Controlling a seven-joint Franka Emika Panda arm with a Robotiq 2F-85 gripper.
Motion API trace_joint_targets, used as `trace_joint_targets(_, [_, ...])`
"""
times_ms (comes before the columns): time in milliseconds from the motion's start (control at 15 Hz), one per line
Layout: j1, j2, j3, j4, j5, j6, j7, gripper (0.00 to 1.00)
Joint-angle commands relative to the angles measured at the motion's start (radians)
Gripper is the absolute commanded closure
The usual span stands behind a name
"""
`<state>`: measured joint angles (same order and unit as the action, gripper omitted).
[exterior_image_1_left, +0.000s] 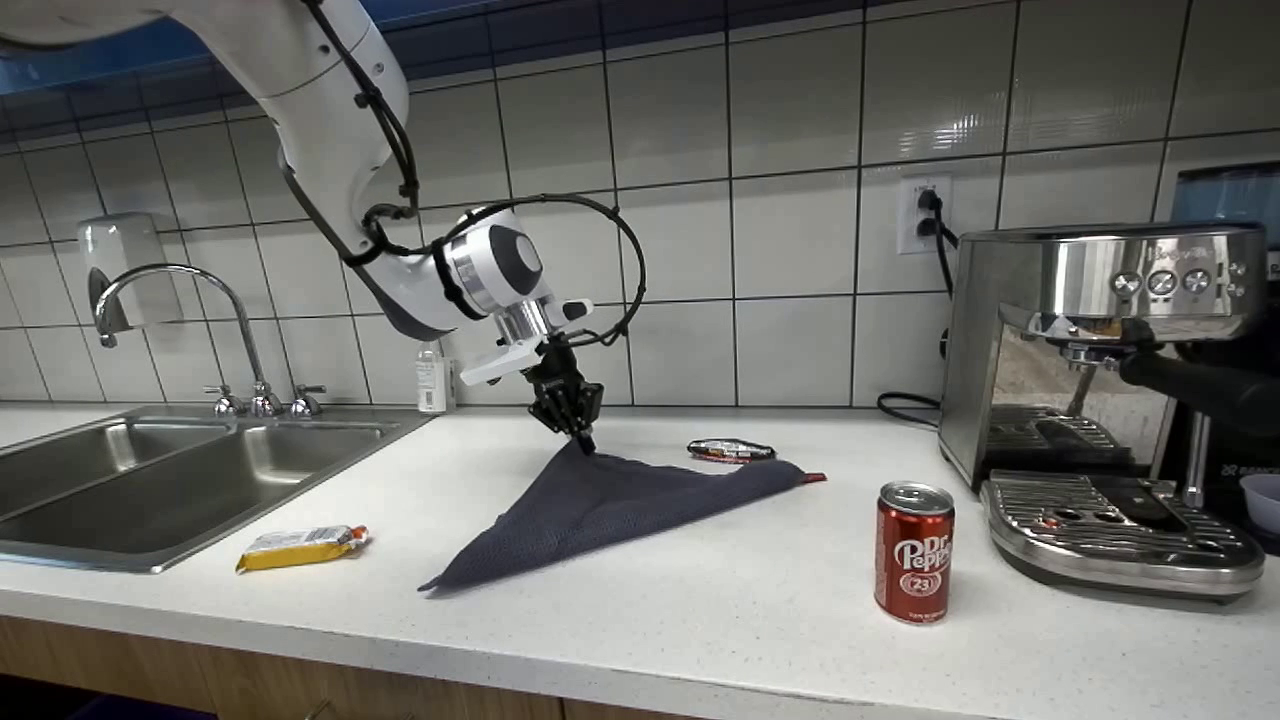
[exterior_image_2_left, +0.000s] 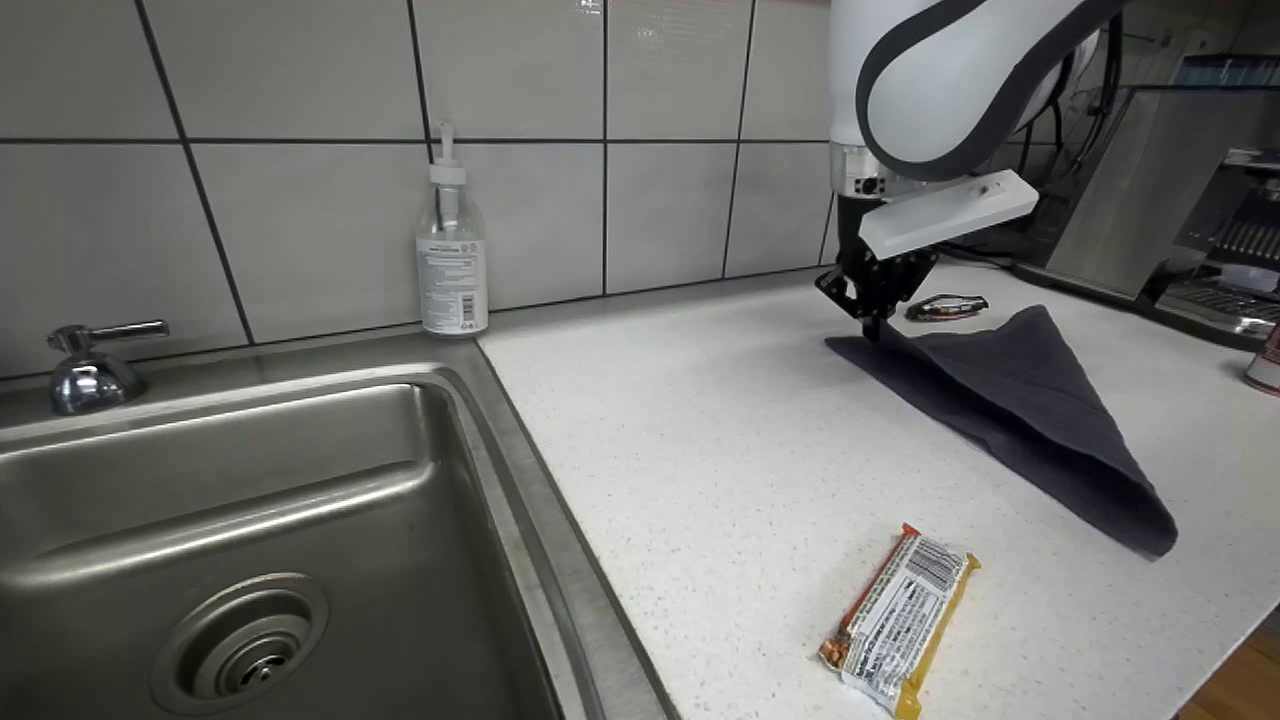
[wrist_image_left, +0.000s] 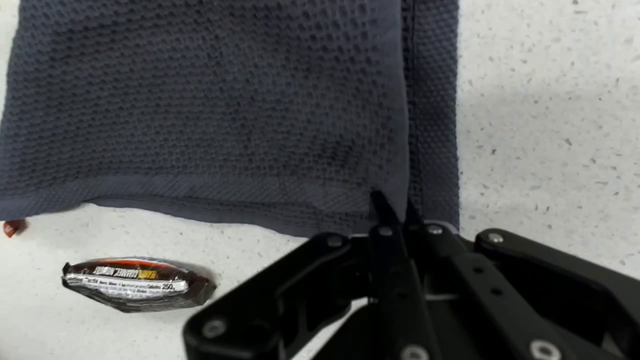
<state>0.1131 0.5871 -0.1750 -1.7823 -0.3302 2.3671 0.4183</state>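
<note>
Towel (exterior_image_1_left: 610, 510) is on the counter (exterior_image_1_left: 700, 635), doubled over itself, so the fold looks mostly there to me. Not squared up though: in the wrist view a strip of the bottom layer sticks out past the top one. Gripper (wrist_image_left: 394, 200) has its jaws closed on the top layer near a corner, so letting go isn't done yet. Can't make out what that red bit (exterior_image_1_left: 815, 478) poking out at the towel's edge is, and the wrist view cuts off the towel's far end
</note>
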Motion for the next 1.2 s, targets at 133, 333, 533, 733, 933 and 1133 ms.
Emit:
trace_joint_targets(133, [0.013, 0.025, -0.018, 0.05, 0.006, -0.009, 0.046, 0.99])
trace_joint_targets(333, [0.015, 0.026, -0.024, 0.063, 0.003, -0.007, 0.063, 0.99])
trace_joint_targets(533, [0.016, 0.035, -0.031, 0.082, -0.001, -0.01, 0.08, 0.99])
trace_joint_targets(733, [0.022, 0.047, -0.041, 0.094, -0.008, -0.019, 0.087, 0.99])
trace_joint_targets(933, [0.027, 0.053, -0.046, 0.096, -0.01, -0.026, 0.088, 0.7])
trace_joint_targets(1133, [0.031, 0.057, -0.05, 0.096, -0.01, -0.024, 0.087, 0.49])
